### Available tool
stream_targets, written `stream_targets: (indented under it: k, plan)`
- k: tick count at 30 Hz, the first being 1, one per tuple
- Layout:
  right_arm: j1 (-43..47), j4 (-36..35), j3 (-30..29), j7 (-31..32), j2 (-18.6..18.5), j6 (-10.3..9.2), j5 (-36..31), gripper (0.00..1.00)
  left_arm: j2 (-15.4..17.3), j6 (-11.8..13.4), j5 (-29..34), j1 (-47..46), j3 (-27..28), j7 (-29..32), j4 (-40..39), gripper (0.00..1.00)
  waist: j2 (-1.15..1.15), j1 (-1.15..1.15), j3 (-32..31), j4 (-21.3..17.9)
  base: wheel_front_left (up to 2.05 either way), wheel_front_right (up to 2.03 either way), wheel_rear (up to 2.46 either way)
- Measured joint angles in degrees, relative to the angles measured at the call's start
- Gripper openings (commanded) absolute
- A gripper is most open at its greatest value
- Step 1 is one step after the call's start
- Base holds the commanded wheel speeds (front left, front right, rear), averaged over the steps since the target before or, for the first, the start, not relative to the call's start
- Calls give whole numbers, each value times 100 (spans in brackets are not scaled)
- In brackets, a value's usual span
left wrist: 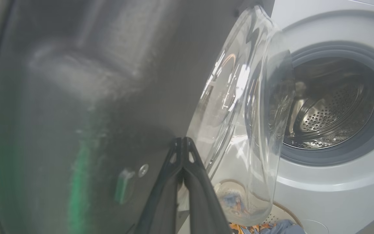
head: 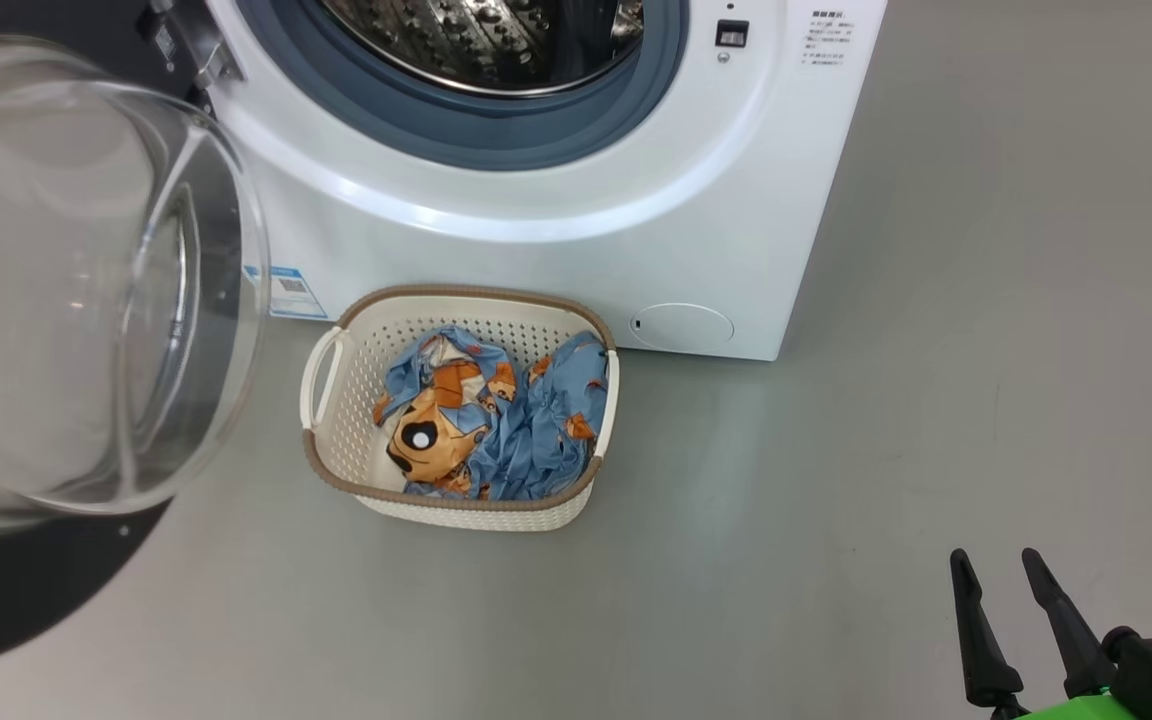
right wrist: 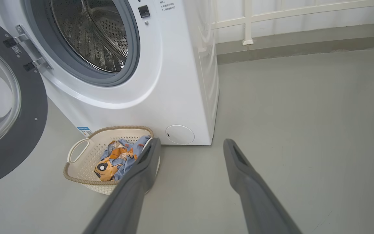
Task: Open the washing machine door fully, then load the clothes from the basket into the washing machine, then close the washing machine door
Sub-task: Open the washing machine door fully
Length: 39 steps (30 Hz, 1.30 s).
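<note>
The washing machine [head: 556, 200] stands with its steel drum exposed. The washing machine door [head: 86, 290] hangs open at its left, glass bowl bulging toward me. In the left wrist view my left gripper [left wrist: 183, 140] is shut, empty, with its tips at the black ring of the washing machine door [left wrist: 76, 97] beside the glass; whether they touch it I cannot tell. The basket [head: 476, 515] sits on the floor before the machine, holding the blue and orange clothes [head: 486, 420]. My right gripper [head: 996, 570] is open, low and right of the basket. From the right wrist I see the right gripper [right wrist: 192, 143], basket [right wrist: 89, 156] and clothes [right wrist: 118, 156].
Grey floor [head: 836, 500] stretches to the right of the washing machine and the basket. A round flap [head: 681, 325] and a blue label [head: 286, 290] sit low on the machine's front. A white railing [right wrist: 248, 22] and a low kerb run behind the machine.
</note>
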Motion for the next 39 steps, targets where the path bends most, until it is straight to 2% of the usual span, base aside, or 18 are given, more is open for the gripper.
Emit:
stream_targets:
  k: [3, 13, 28, 39]
  plan:
    - [-2, 1, 1, 0, 7, 0, -8, 100, 57, 0, 60, -184, 243, 0, 192, 0, 0, 0, 35, 0, 0, 0, 0]
    - [-153, 1, 36, 0, 38, 0, -87, 100, 603, 0, 338, -953, 799, -1, 1003, 0, 0, 0, 217, -26, 0, 0, 0]
    - [-370, -76, 110, -1, 71, 0, -216, 100, 1641, 1, 287, -1919, 1032, -2, 2332, 0, 0, 0, 602, -213, 0, 0, 0]
    - [-482, -100, 126, 0, 74, 0, -242, 100, 2056, 34, 113, -2241, 989, -4, 2830, 0, 0, 0, 839, -319, 0, 0, 0]
